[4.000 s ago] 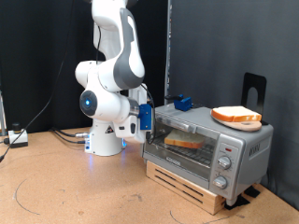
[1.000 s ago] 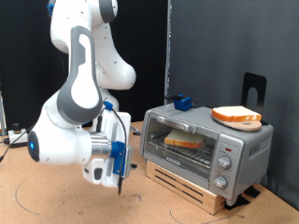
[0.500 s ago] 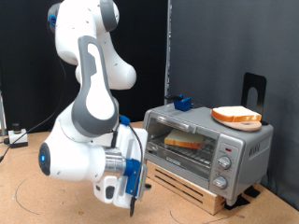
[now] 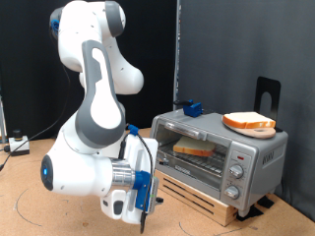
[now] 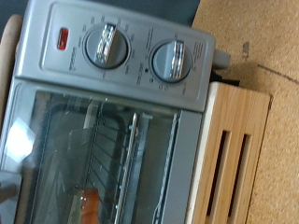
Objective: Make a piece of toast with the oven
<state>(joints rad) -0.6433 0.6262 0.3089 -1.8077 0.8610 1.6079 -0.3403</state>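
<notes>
Facing the shut oven (image 4: 219,154), our gripper (image 4: 144,208) hangs low before its door; whether the fingers are parted we cannot tell. One toast (image 4: 197,149) lies on the rack inside. We judge loading finished and the knobs (image 5: 105,45) due for turning.

The gripper (image 4: 146,214) is white with blue panels and dark fingers. Just beside it, the oven (image 4: 219,152) is silver-grey with a dark glass door, grey knobs (image 5: 104,45) and a small red lamp (image 5: 63,38). Behind the glass a slice (image 4: 196,148) glows golden-orange, though the tint may come from the heating. Above the gripper's level, on the oven's top, the piece of toast (image 4: 250,121) is pale with a golden-brown crust on a tan plate (image 4: 234,126). The pallet (image 5: 230,159) under the oven is light wood; the table (image 4: 49,211) is brown.
</notes>
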